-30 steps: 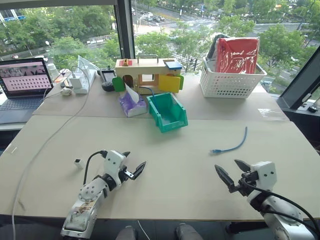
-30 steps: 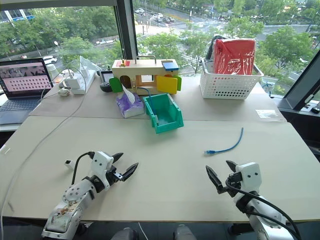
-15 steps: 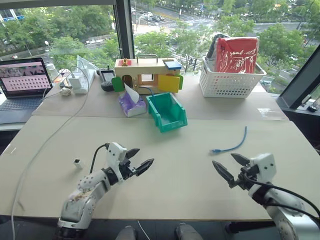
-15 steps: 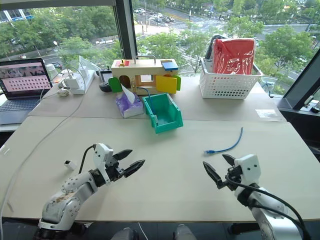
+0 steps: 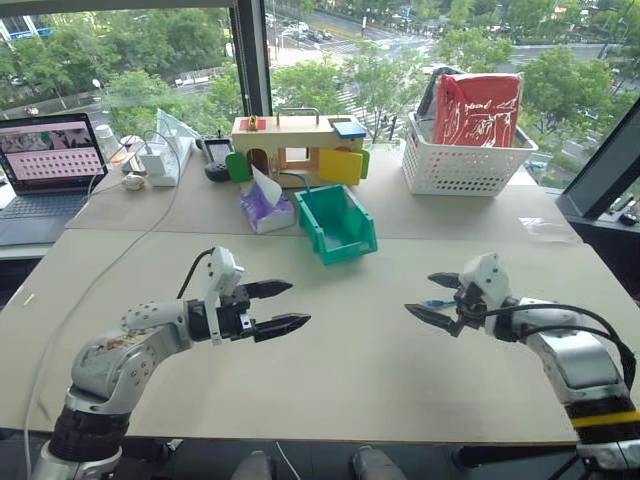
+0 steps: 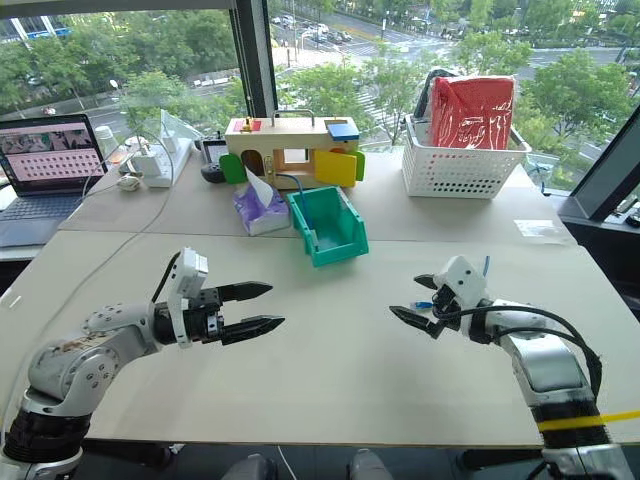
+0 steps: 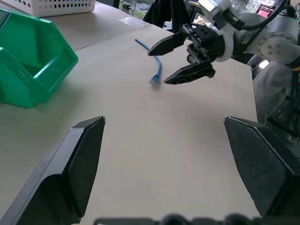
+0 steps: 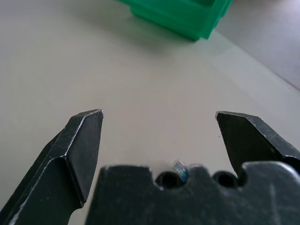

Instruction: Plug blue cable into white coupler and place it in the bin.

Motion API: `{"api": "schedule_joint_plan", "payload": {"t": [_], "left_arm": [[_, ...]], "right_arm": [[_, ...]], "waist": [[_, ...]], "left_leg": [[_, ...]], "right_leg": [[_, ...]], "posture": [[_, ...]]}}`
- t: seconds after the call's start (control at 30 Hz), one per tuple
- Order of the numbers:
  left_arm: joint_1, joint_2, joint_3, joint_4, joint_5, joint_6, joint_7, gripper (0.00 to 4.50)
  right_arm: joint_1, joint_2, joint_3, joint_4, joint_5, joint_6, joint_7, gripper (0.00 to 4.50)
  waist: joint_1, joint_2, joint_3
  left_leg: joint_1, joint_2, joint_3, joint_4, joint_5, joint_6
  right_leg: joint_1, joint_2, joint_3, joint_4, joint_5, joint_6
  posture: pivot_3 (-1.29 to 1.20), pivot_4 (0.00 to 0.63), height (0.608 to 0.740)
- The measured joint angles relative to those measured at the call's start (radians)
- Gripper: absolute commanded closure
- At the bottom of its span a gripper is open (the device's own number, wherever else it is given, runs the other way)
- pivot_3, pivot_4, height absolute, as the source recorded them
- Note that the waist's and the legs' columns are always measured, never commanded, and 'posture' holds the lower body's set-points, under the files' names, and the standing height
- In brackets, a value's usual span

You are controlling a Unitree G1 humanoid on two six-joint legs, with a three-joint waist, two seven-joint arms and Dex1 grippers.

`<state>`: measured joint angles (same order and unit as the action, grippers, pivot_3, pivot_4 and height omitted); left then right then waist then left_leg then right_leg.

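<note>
The blue cable (image 7: 157, 71) lies on the beige table, right of centre. My right gripper (image 5: 420, 295) hovers open just above the cable's near plug end (image 8: 180, 168), fingers pointing left and covering most of the cable from the head views. My left gripper (image 5: 297, 303) is open and empty, raised over the table's left half and pointing right toward the other gripper. The green bin (image 5: 350, 245) stands with another blue cable in it at the table's middle back, its sloped lip facing me. The white coupler is hidden behind my left arm.
A white lattice basket (image 5: 460, 165) with a red bag stands at the back right. A wooden toy box (image 5: 295, 145) and a purple tissue pack (image 5: 262, 210) sit by the bin. A laptop (image 5: 45, 165) and a long whitish cord (image 5: 95, 285) are on the left.
Both arms moved. The left gripper lifted and swung to point right, now covering the coupler. The right gripper moved forward to the cable's near end. Both stayed open.
</note>
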<state>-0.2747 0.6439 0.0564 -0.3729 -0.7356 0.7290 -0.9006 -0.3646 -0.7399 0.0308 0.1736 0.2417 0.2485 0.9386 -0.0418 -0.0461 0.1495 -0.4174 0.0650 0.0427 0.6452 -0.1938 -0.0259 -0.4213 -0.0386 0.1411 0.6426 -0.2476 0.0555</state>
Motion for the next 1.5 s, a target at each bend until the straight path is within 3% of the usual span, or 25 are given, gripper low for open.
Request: {"api": "schedule_joint_plan", "payload": {"t": [0.2, 0.4, 0.57, 0.87, 0.93, 1.17, 1.43, 1.5], "left_arm": [[0.044, 0.001, 0.005, -0.016, 0.0, -0.001, 0.007, 0.14], [0.069, 0.0, 0.008, -0.029, -0.004, -0.005, 0.01, 0.14], [0.09, -0.006, 0.008, -0.005, 0.027, -0.068, -0.006, 0.14], [0.141, -0.005, 0.008, 0.016, 0.057, -0.124, -0.038, 0.14], [0.143, -0.002, 0.007, 0.018, 0.068, -0.136, -0.041, 0.14], [0.099, 0.068, -0.066, 0.025, 0.17, -0.184, -0.095, 0.14], [0.055, 0.092, -0.108, -0.008, 0.17, -0.159, -0.131, 0.14], [0.045, 0.114, -0.13, -0.009, 0.192, -0.165, -0.151, 0.14]], "right_arm": [[-0.099, -0.046, 0.009, 0.217, -0.025, -0.068, 0.161, 0.05], [-0.217, -0.036, 0.026, 0.435, -0.064, -0.14, 0.229, 0.05], [-0.328, 0.017, 0.086, 0.624, -0.143, -0.219, 0.266, 1.54], [-0.375, 0.008, 0.113, 0.693, -0.211, -0.316, 0.31, 4.46], [-0.361, 0.001, 0.114, 0.649, -0.217, -0.313, 0.327, 4.48], [-0.238, 0.076, 0.178, 0.116, -0.161, -0.123, 0.388, 4.49], [-0.227, 0.182, 0.375, -0.109, -0.213, 0.016, 0.359, 4.49], [-0.225, 0.202, 0.409, -0.11, -0.229, 0.03, 0.359, 3.48]], "waist": [[-0.006, 0.001, 0.0], [-0.01, 0.001, 0.001], [-0.02, 0.001, 0.001], [-0.025, 0.001, 0.001], [-0.025, 0.001, 0.001], [-0.03, 0.002, 0.002], [-0.016, 0.002, 0.002], [-0.015, 0.002, 0.002]], "left_leg": [[0.0, 0.0, 0.0, 0.0, 0.0, 0.0], [0.001, 0.0, 0.0, 0.001, 0.0, 0.0], [0.001, 0.0, 0.0, 0.0, 0.0, 0.0], [0.002, 0.0, -0.001, 0.0, 0.0, 0.0], [0.001, 0.0, -0.001, 0.0, 0.0, 0.0], [0.001, 0.0, -0.001, 0.0, 0.0, 0.0], [0.0, 0.0, -0.001, 0.0, 0.0, 0.0], [0.0, 0.0, -0.001, 0.0, 0.0, 0.0]], "right_leg": [[0.0, 0.0, 0.0, 0.0, 0.0, -0.001], [0.001, 0.0, 0.0, 0.001, 0.001, -0.001], [0.001, 0.0, 0.0, 0.001, 0.001, -0.001], [0.002, 0.0, 0.0, 0.001, 0.001, -0.001], [0.002, 0.0, 0.0, 0.001, 0.001, -0.001], [-0.001, 0.001, 0.0, 0.004, 0.0, -0.002], [-0.001, 0.0, -0.001, 0.004, 0.0, -0.002], [-0.001, 0.001, -0.001, 0.004, 0.0, -0.002]], "posture": [[0.0, 0.15, 0.731], [0.0, 0.15, 0.731], [0.0, 0.15, 0.731], [0.0, 0.15, 0.731], [0.0, 0.15, 0.731], [0.0, 0.15, 0.731], [0.0, 0.15, 0.731], [0.0, 0.15, 0.731]]}}
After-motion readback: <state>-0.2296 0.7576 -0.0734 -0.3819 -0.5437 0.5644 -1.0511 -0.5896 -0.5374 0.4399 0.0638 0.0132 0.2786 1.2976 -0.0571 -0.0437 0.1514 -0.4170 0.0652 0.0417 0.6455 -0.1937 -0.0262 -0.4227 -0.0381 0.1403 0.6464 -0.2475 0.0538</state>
